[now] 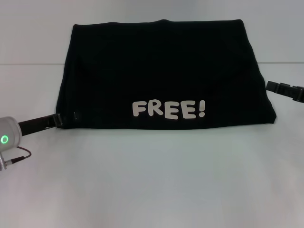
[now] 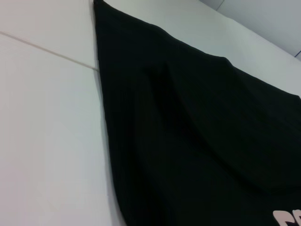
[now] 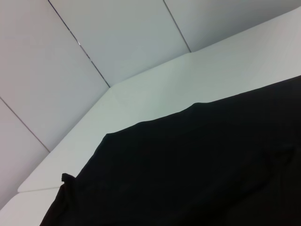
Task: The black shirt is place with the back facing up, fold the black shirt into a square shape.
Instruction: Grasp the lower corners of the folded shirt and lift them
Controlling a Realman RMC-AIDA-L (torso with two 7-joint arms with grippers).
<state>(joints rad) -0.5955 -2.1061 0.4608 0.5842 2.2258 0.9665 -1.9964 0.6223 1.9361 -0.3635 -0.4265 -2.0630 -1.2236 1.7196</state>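
The black shirt (image 1: 161, 76) lies flat on the white table (image 1: 156, 180), already folded into a wide block with a straight far edge and sides that flare out toward the near edge. White lettering (image 1: 168, 109) reading "FREE!" sits on its upper face, close to the near edge and a little right of the middle, so a printed side is what faces up. The left end effector (image 1: 66, 118) reaches in low from the left and meets the shirt at its near left corner; its dark tips touch the fabric edge there, but I cannot tell whether they are clenched on cloth or only resting against it. Behind it, the arm's grey housing shows a green ring light (image 1: 4, 139). The right end effector (image 1: 285, 90) comes in from the right, just beside the shirt's right edge about halfway along that side, its tips right up against the fabric; whether it is released or clenched is not clear either. From the left wrist the shirt (image 2: 197, 141) fills most of the view, with soft creases running across it.
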